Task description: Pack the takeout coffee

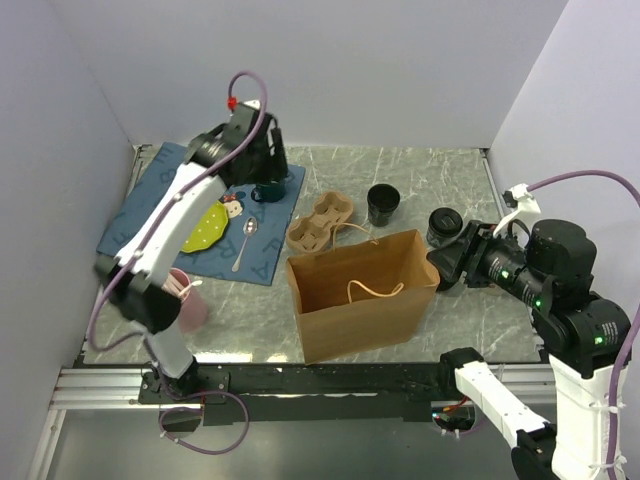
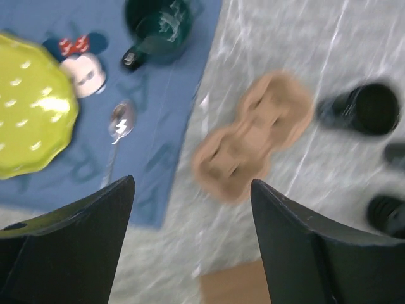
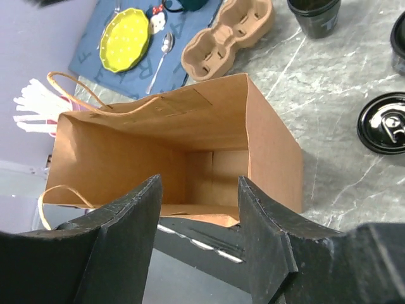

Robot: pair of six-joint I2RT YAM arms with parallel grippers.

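Observation:
A small black paper cup (image 1: 383, 203) stands without a lid on the marble table behind the bag; it also shows in the left wrist view (image 2: 367, 109) and the right wrist view (image 3: 314, 12). A round black lid (image 3: 381, 122) lies flat to the right of the bag. A second black cup (image 1: 443, 222) stands near it. The brown paper bag (image 1: 360, 300) stands open and empty inside (image 3: 126, 158). My left gripper (image 1: 252, 152) (image 2: 190, 190) is open and empty, high over the mat's edge. My right gripper (image 1: 442, 265) (image 3: 199, 187) is open and empty at the bag's right side.
A cardboard cup carrier (image 1: 320, 220) (image 2: 253, 136) lies behind the bag. A blue mat (image 1: 150, 205) at back left holds a yellow plate (image 1: 205, 228), a spoon (image 1: 246, 240), a small mouse figure (image 1: 232, 205) and a green mug (image 2: 155, 28). A pink cup of straws (image 1: 188, 300) stands front left.

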